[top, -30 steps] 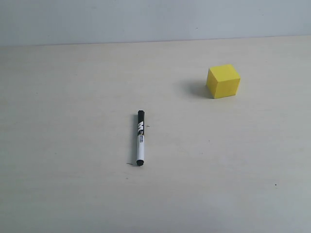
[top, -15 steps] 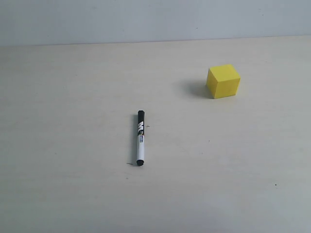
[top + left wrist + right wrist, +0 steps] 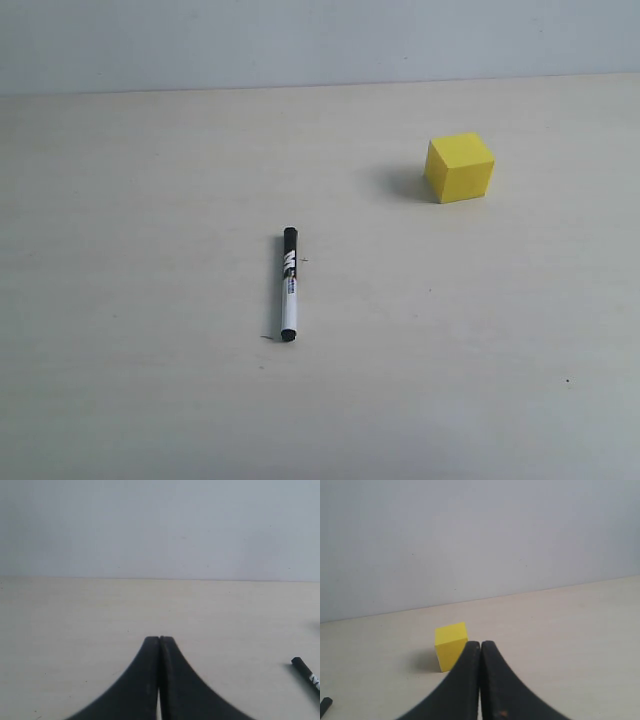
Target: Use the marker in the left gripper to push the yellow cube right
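On the table (image 3: 140, 400), marker (image 3: 289, 284) and yellow cube (image 3: 460, 167) stay put — well apart.

On the table (image 3: 120, 400), the cube (image 3: 460, 168) sits right of and behind the marker (image 3: 289, 285)

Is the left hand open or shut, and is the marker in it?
Shut and empty: the left hand has its fingers pressed together, nothing between them; the marker lies flat on the table.

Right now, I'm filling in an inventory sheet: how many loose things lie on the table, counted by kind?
Marker: 1
Yellow cube: 1
Total: 2
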Robot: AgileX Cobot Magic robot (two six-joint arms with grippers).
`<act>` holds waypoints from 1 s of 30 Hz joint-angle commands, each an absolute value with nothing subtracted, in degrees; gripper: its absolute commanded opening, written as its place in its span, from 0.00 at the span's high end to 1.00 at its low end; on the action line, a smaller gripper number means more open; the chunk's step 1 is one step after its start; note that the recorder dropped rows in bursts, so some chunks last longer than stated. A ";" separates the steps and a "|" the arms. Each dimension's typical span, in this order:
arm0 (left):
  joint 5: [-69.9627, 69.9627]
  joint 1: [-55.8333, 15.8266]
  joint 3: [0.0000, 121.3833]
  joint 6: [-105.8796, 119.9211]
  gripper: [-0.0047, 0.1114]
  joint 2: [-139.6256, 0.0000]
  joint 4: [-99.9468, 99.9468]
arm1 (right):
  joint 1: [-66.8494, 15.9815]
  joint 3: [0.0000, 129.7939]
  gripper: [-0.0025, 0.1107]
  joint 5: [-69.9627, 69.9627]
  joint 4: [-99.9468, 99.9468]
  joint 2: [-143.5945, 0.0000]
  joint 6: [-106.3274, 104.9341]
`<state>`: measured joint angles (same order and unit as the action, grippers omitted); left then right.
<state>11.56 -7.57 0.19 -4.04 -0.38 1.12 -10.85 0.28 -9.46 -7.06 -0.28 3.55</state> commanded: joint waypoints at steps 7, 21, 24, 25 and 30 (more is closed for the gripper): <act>11.74 -4.00 0.00 -4.68 0.96 0.00 1.39 | -10.64 0.00 0.98 -8.89 -7.10 0.00 3.07; 11.74 -4.00 0.00 -4.68 0.96 0.00 1.39 | -10.64 0.00 0.98 -8.89 -7.10 0.00 3.07; 11.74 -4.00 0.00 -4.68 0.96 0.00 1.39 | -10.64 0.00 0.98 -8.89 -7.10 0.00 3.07; 11.74 -4.00 0.00 -4.68 0.96 0.00 1.39 | -10.64 0.00 0.98 -8.89 -7.10 0.00 3.07; 11.74 -4.00 0.00 -4.68 0.96 0.00 1.39 | -10.64 0.00 0.98 -8.89 -7.10 0.00 3.07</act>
<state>12.02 -4.24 0.19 -4.04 -0.38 1.12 -10.85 0.28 -9.46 -7.06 -0.28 3.55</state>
